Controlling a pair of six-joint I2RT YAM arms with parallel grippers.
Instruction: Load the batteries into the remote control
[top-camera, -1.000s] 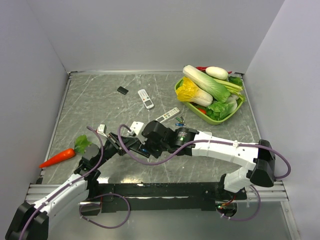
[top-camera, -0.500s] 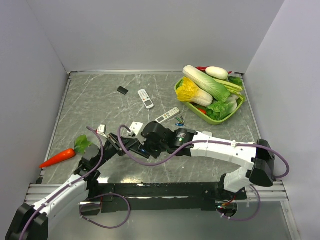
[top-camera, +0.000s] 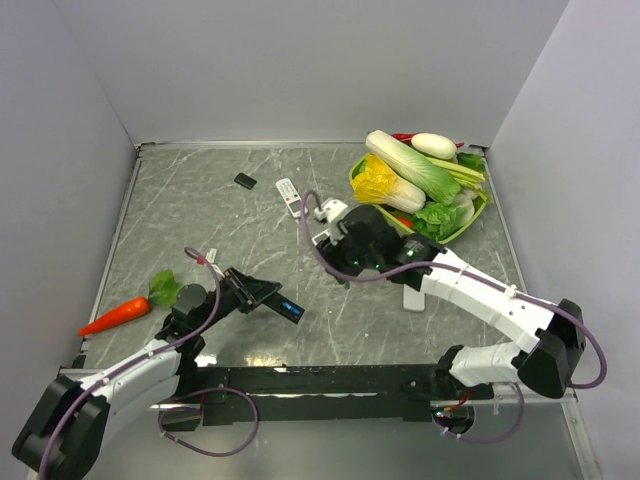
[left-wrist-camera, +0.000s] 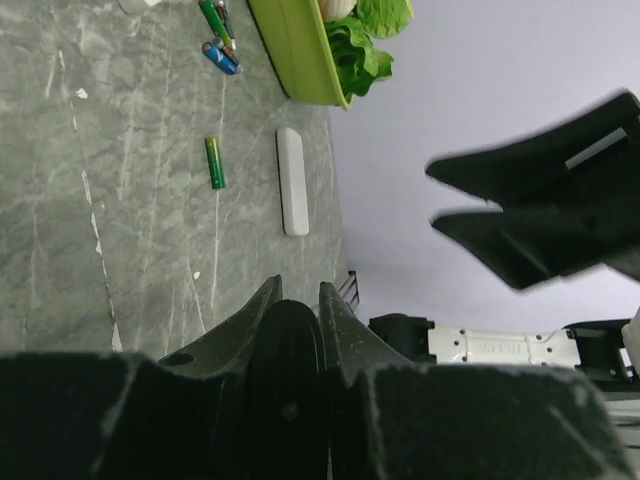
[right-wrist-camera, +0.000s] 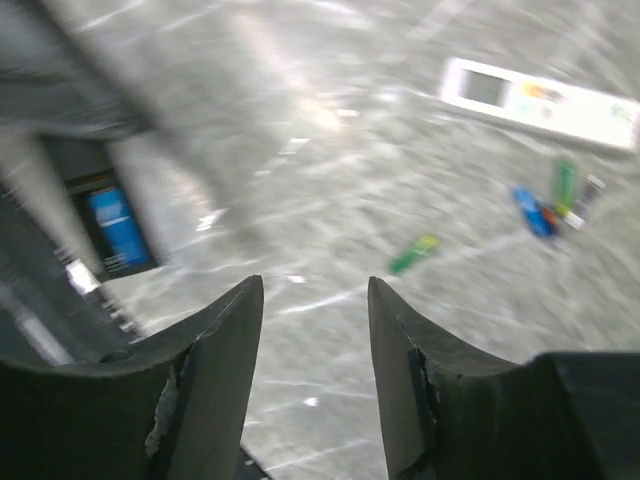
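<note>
Nearest me, at about seven o'clock on the grey marble-patterned table (top-camera: 180, 215), the left gripper (left-wrist-camera: 297, 290) has its jaws pinched on a black remote (top-camera: 268, 297). The remote's free end points toward four o'clock. A blue battery (top-camera: 292, 311) sits in its open bay (the only cell I can make out in there). Off at eight o'clock, by the table's edge, lies a carrot (top-camera: 118, 315) with its green top turned inward.

Round at five o'clock, a white oblong slab (top-camera: 413, 297) lies flat just beside the right forearm. I can't tell what it is. A lone green battery (left-wrist-camera: 215, 162) lies near it, roughly parallel and not touching.

Over the middle of the table hangs the right gripper (right-wrist-camera: 310, 290), jaws spread with nothing between them.

Past it, toward one o'clock, the loose batteries (right-wrist-camera: 550, 205) huddle together: blue, green and a dark one. Just beyond them is a white remote with a small screen (right-wrist-camera: 540, 98).

At eleven o'clock a second white remote (top-camera: 288, 195) lies partly behind the purple cable. A small black piece (top-camera: 245, 180) sits a little farther out.

Farthest, at two o'clock, a lime-green basket (left-wrist-camera: 295, 55) is heaped with a napa cabbage (top-camera: 415, 165), a white radish (top-camera: 433, 145) and other greens.
</note>
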